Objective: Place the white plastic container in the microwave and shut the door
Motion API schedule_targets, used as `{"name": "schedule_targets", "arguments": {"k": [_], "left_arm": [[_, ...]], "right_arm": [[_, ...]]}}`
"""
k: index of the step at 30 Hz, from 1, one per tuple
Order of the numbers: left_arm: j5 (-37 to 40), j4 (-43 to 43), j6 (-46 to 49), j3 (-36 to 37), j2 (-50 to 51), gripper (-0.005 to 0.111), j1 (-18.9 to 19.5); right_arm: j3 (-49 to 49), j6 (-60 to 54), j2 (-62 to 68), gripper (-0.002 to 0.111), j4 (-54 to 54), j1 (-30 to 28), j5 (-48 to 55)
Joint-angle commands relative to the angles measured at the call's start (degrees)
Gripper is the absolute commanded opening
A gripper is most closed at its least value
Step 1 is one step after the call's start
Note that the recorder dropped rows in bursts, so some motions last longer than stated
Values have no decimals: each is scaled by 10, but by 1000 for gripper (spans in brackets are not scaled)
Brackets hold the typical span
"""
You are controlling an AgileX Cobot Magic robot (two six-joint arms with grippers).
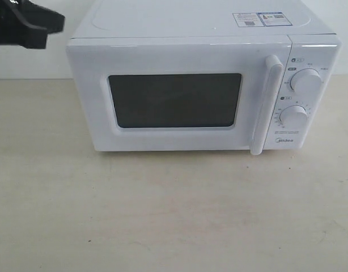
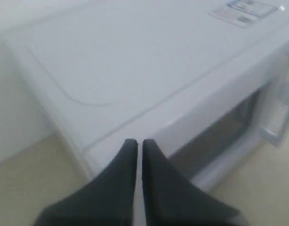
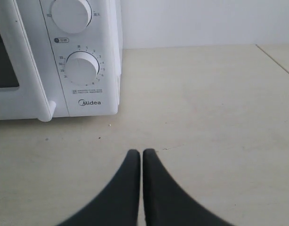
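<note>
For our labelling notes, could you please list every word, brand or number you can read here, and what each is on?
"Midea": brand on the microwave's control panel, below the lower knob.
"35", "30": just legible among the numerals around that knob; the rest are too small.
Stickers on its top: print too small to read.
Labels by the upper knob: unreadable.

microwave (image 1: 203, 56): on table (image 1: 162, 215) | knobs (image 1: 306, 81): right of door (image 1: 174, 101) | stickers (image 1: 262, 18): on top

The white microwave (image 1: 185, 20) stood upright on the beige tabletop (image 1: 162, 215), front facing the exterior camera. The door (image 1: 174, 56) was fully shut, its vertical bar handle (image 1: 266, 105) beside two round knobs (image 1: 306, 81).
</note>
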Motion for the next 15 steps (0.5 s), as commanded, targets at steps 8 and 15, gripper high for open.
{"name": "schedule_targets", "arguments": {"k": [8, 15], "left_arm": [[-136, -19, 8, 140, -242, 4, 61], [-136, -28, 5, 273, -389, 4, 104]], "right_arm": [[0, 0, -3, 0, -3, -4, -2], [0, 0, -3, 0, 0, -4, 0]]}}
